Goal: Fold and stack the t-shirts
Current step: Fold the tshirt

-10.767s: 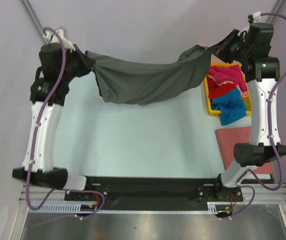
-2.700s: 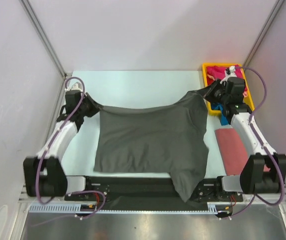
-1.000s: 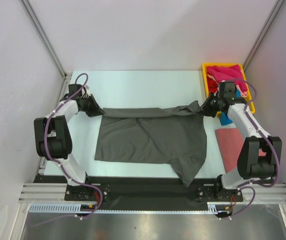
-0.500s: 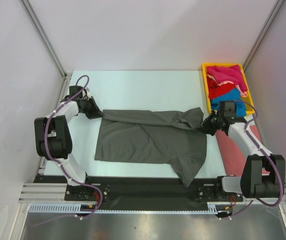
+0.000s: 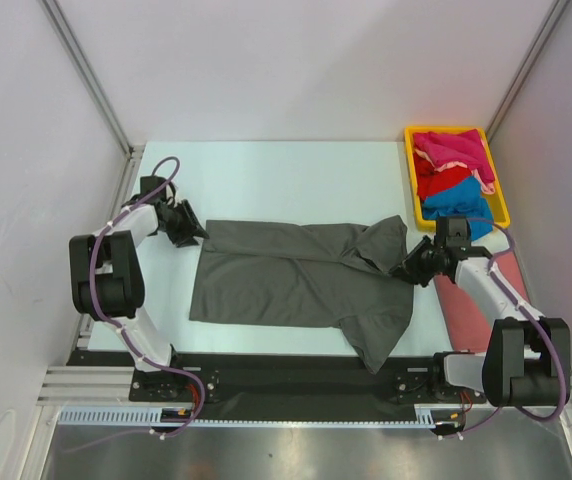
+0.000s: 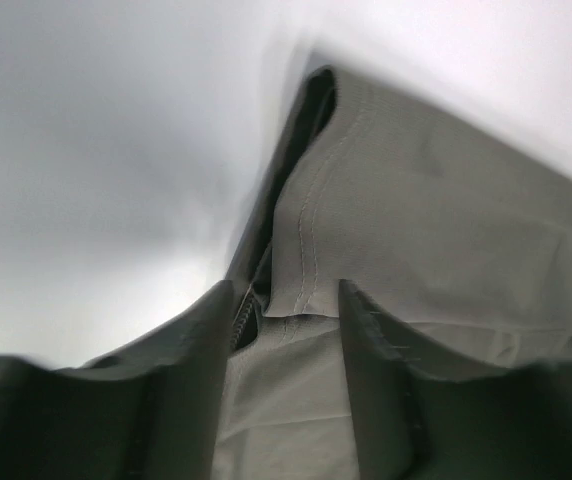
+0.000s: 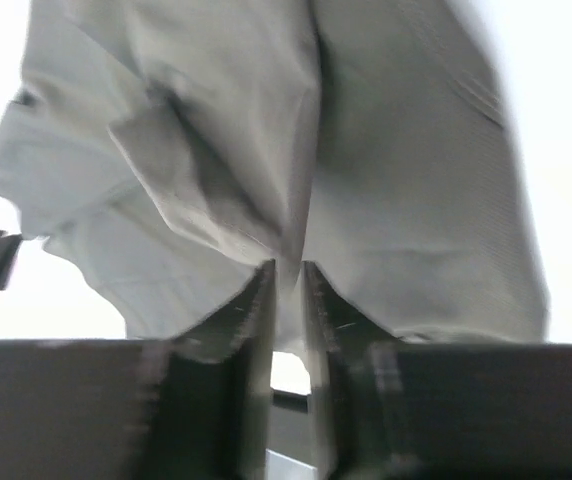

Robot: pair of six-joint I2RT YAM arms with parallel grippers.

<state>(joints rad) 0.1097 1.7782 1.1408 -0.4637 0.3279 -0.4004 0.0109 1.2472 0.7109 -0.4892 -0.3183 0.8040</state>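
Large dark grey cloth t-shirt [image 5: 296, 285] flat on counter [image 5: 286, 180], far edge folded over: I log one fold done. Left pincer [image 5: 196, 232] parted, hem loose between. Right pincer [image 5: 402, 270] barely parted; whether it grips cloth, I cannot tell. Flat salmon-pink shirt [image 5: 463, 300] beside. Crumpled magenta, red and blue shirts [image 5: 451, 165] in far yellow plastic tray [image 5: 412, 190], not yet folded.

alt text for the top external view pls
A dark grey t-shirt lies spread on a pale table, partly folded over itself, with the left gripper at its far-left corner and the right gripper at its right edge. A yellow tray of bright shirts sits far right.
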